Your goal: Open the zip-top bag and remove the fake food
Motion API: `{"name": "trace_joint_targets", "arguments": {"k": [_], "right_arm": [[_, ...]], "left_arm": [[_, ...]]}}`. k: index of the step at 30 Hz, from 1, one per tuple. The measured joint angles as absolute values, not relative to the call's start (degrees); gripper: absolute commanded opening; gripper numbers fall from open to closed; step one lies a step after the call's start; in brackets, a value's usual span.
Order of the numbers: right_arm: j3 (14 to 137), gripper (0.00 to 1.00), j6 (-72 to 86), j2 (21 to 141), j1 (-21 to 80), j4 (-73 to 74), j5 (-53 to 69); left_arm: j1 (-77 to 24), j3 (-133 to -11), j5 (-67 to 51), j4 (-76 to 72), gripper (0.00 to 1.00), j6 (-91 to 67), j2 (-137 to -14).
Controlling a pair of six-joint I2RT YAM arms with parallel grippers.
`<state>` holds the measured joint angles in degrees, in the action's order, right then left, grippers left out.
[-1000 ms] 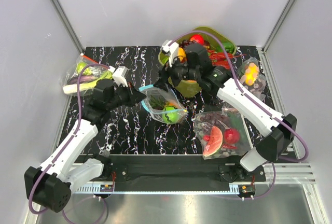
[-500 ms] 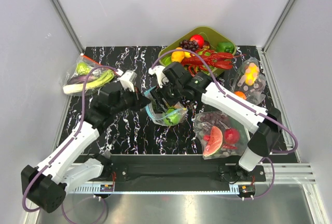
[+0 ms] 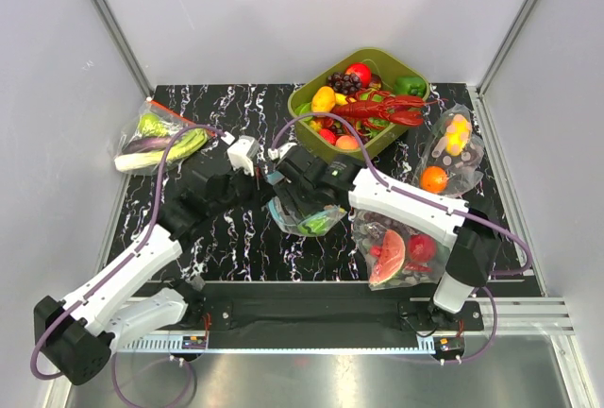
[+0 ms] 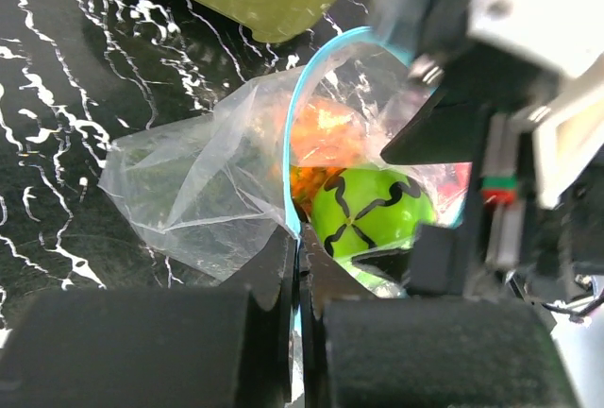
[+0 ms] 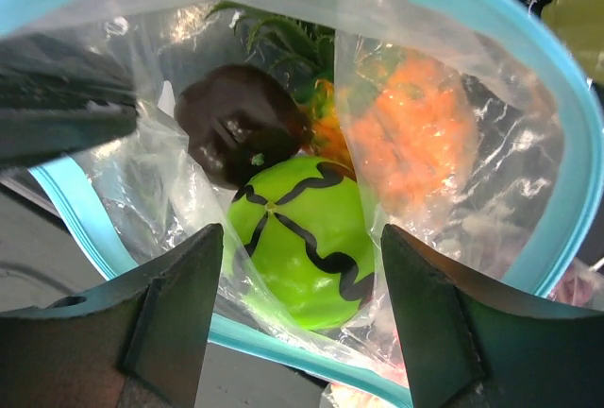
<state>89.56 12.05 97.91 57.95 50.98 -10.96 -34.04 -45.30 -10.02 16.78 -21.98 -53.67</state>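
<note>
The clear zip-top bag point(image 3: 307, 217) lies mid-table with its teal mouth spread open. My left gripper point(image 3: 268, 191) is shut on the near-left part of the teal zip strip point(image 4: 294, 191). My right gripper point(image 3: 298, 188) is open inside the bag's mouth, its fingers point(image 5: 170, 309) on either side of the green ball point(image 5: 297, 247) and apart from it. Behind the ball lie a dark purple fruit point(image 5: 236, 120) and the bumpy orange pineapple point(image 5: 415, 134). The green ball point(image 4: 373, 214) and pineapple point(image 4: 321, 139) also show in the left wrist view. A yellow-orange round fruit lies in the olive bin at the back.
An olive bin point(image 3: 377, 51) with a red lobster point(image 3: 377, 109) and fruit stands at the back. A bag with watermelon and grapes point(image 3: 396, 247) lies front right. A bag of green vegetables point(image 3: 156, 139) lies back left. Another small bag point(image 3: 455, 139) and an orange ball point(image 3: 433, 178) lie at the right.
My right gripper has come from over the bin down and toward me into the bag's mouth. My left gripper has shifted right, still holding the zip strip; the mouth is wider.
</note>
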Motion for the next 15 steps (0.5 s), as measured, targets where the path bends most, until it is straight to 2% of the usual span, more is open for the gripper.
{"name": "trace_joint_targets", "arguments": {"k": [6,15], "right_arm": [[87.0,0.75,16.5,97.9,60.5,51.4,-13.6],[81.7,0.83,24.8,97.6,65.3,50.2,-15.5]], "left_arm": [[-36.0,-45.3,-9.1,17.3,0.00,-21.8,-53.7],[-36.5,-45.3,-8.1,18.0,0.00,-21.5,-53.2]]}}
